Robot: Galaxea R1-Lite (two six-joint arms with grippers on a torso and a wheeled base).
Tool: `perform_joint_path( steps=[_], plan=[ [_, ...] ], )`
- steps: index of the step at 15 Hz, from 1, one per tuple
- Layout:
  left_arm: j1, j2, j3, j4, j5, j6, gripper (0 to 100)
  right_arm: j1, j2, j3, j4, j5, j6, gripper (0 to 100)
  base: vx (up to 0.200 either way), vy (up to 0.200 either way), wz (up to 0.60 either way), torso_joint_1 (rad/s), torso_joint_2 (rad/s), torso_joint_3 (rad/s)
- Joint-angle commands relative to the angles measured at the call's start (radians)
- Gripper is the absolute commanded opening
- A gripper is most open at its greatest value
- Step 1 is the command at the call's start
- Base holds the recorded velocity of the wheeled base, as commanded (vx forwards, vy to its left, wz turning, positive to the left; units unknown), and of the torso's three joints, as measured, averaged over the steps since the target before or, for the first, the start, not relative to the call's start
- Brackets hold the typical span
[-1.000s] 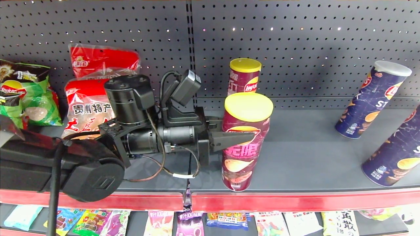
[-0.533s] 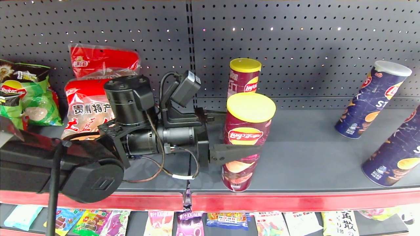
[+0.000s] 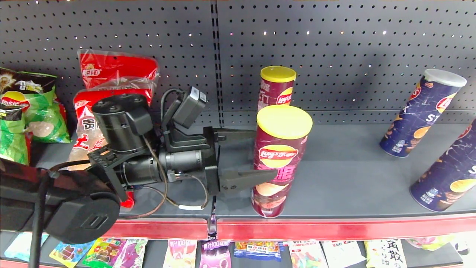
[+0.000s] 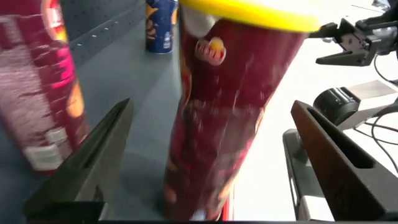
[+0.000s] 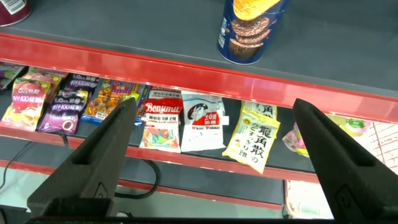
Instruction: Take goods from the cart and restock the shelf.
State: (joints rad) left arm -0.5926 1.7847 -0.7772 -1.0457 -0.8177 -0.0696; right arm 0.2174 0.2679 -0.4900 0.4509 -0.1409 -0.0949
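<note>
A maroon chip can [image 3: 279,160] with a yellow lid stands upright near the front of the grey shelf [image 3: 346,175]. My left gripper [image 3: 264,153] is open, one finger on each side of the can's upper half, neither pressing it. The left wrist view has the same can [image 4: 230,106] close up between my spread fingers [image 4: 99,155]. A second maroon can [image 3: 277,87] stands behind it by the pegboard. My right gripper [image 5: 214,106] is open and holds nothing, hanging in front of the shelf's red edge [image 5: 186,59].
Two blue chip cans [image 3: 422,111] [image 3: 446,175] lean at the shelf's right. Red snack bags [image 3: 111,70] and green ones [image 3: 22,108] fill the left behind my arm. Small packets [image 5: 199,121] line the lower shelf. Bare shelf lies between the maroon and blue cans.
My left gripper opened off the front maroon can, then the arm drew back to the left. The can stays standing where it was set.
</note>
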Motion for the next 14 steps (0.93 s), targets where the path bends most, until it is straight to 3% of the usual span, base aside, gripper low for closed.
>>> perform_joint_path(
  steps=[1, 5, 8, 12, 14],
  plan=[
    [0.025, -0.044, 0.046, -0.002, -0.003, -0.003, 100, 0.0, -0.001, 0.002, 0.0, 0.0, 0.0, 100, 0.0, 0.0, 0.0, 0.0, 0.0, 0.0],
    [0.074, -0.148, 0.182, -0.002, -0.037, -0.004, 100, 0.002, -0.001, 0.005, 0.0, 0.001, 0.0, 100, 0.0, 0.0, 0.0, 0.0, 0.0, 0.0],
    [0.162, -0.199, 0.3, -0.002, -0.037, 0.002, 100, 0.002, 0.001, 0.01, -0.004, 0.003, 0.0, 100, 0.0, 0.0, 0.0, 0.0, 0.0, 0.0],
    [0.163, -0.206, 0.388, 0.0, 0.114, 0.005, 100, 0.002, -0.001, 0.018, -0.006, 0.003, 0.0, 100, 0.0, 0.0, 0.0, 0.0, 0.0, 0.0],
    [0.137, -0.195, 0.392, 0.016, 0.187, 0.005, 100, 0.002, -0.013, 0.031, -0.008, 0.003, 0.009, 100, 0.0, 0.0, 0.0, 0.0, 0.0, 0.0]
  ],
)
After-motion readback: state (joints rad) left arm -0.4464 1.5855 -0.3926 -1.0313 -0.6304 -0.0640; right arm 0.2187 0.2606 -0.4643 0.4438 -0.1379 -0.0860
